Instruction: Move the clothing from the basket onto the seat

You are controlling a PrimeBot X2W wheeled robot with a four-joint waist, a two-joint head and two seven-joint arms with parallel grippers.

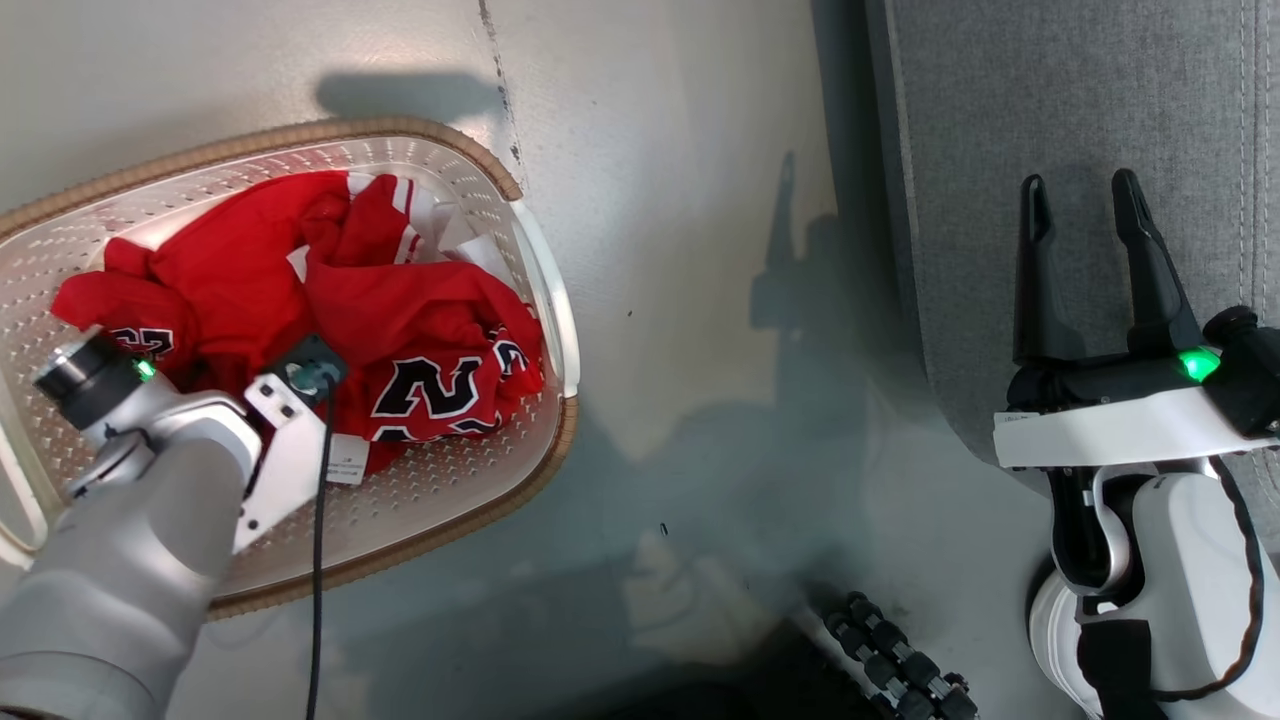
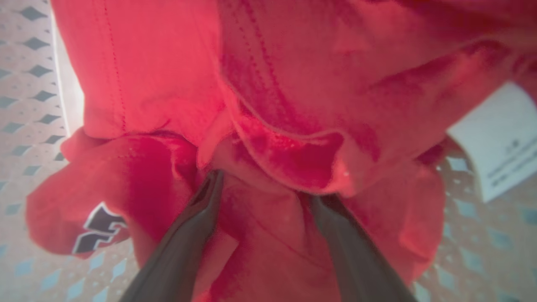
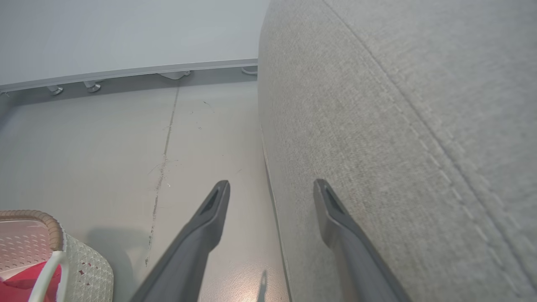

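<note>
The clothing (image 1: 400, 320), a crumpled red heap with dark numerals, lies inside the basket (image 1: 440, 500) on the grey floor (image 1: 680, 300), bunched toward the wall nearest the seat (image 1: 1050, 90). The left gripper (image 2: 268, 186) reaches into the heap, fingers spread wide, tips pressed among the folds, nothing clamped. The right gripper (image 1: 1079, 190) hovers released and empty over the seat's edge, well apart from the basket. A paper label (image 2: 499, 138) lies beside the cloth.

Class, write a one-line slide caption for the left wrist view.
The open left gripper straddles a fold of red clothing in the perforated basket, a paper label nearby.
</note>
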